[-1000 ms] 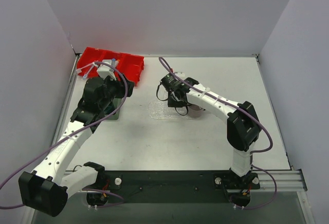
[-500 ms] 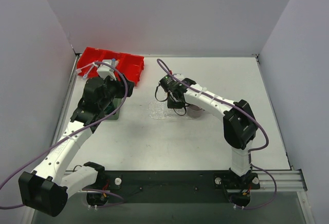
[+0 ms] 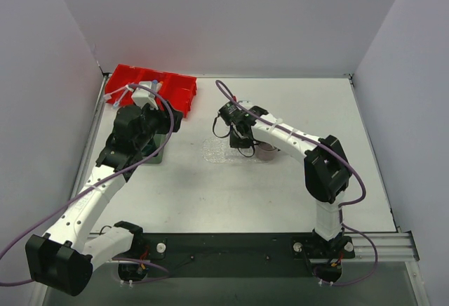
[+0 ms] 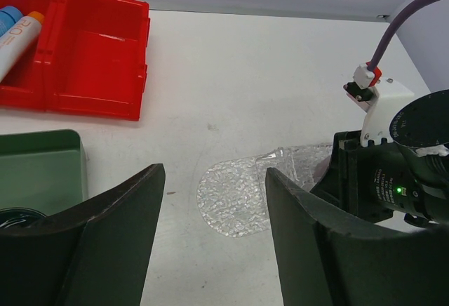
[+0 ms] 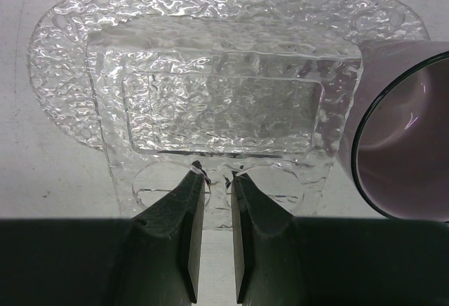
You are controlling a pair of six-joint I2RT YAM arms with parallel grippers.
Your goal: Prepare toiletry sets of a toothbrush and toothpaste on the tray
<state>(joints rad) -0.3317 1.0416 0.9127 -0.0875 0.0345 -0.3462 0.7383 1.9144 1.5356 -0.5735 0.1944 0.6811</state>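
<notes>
1. We see the tray (image 5: 210,102) lying on the tabletop (image 3: 231,194), near its middle. It carries no toothbrush and no toothpaste, so no set is made yet.
2. The right fingers (image 5: 175,243) are nearly pressed together at the near edge of a clear holder over the tray and appear to pinch it. We judge this to be setting the holder in place on the tray.
3. A cup (image 5: 400,109) stands on one end of the tray.
4. The left fingers (image 4: 105,236) are spread wide and hold nothing. They hang by the green tray (image 4: 42,165), between the bin (image 4: 137,60) and the tray.
5. One toothpaste (image 4: 15,38) lies in a compartment of the bin. Something blue lies beside it, perhaps the second tube; the picture's edge cuts it off.
6. We can make out a toothbrush in the bin in the top view.
7. By our judgement nearly everything is left: both brushes and both tubes must be fetched and laid on the tray.
</notes>
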